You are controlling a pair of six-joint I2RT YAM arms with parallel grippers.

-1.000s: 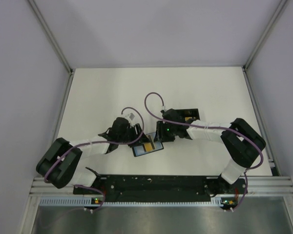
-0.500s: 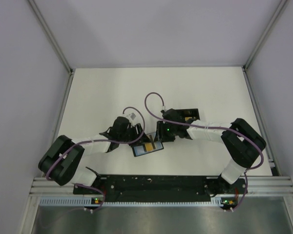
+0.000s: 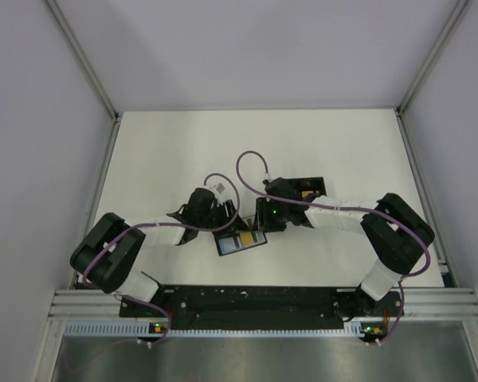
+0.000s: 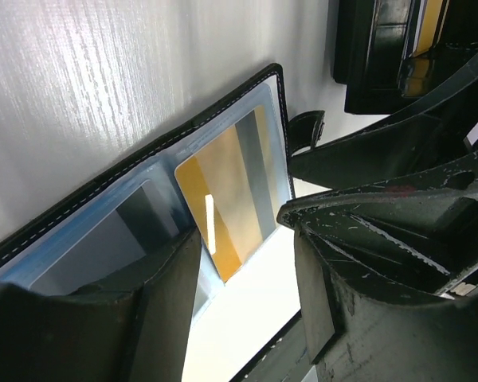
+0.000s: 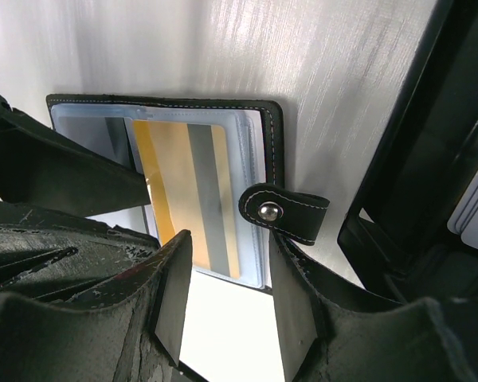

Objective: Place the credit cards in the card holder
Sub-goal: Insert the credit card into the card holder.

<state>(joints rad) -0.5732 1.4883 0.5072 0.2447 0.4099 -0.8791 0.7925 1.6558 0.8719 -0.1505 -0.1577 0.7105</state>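
The white table (image 3: 167, 151) carries two items: an open card holder (image 3: 240, 243) lying flat near its front centre, and a black box (image 3: 309, 188) nearby, farther back and right.

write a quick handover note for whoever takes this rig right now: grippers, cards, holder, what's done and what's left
Left gripper: jaws apart, nothing clamped, low over the open black leather card holder.
Right gripper: jaws apart, nothing clamped, low over the same holder from the other side.
Gold card with a grey stripe: lies askew at the holder's clear plastic sleeve. I cannot tell whether it is fully seated.
Open black box: beside the holder, with more cards inside.
Done: holder open, gold card at the sleeve.
Left: seat that card squarely, then move the box's cards into the holder.
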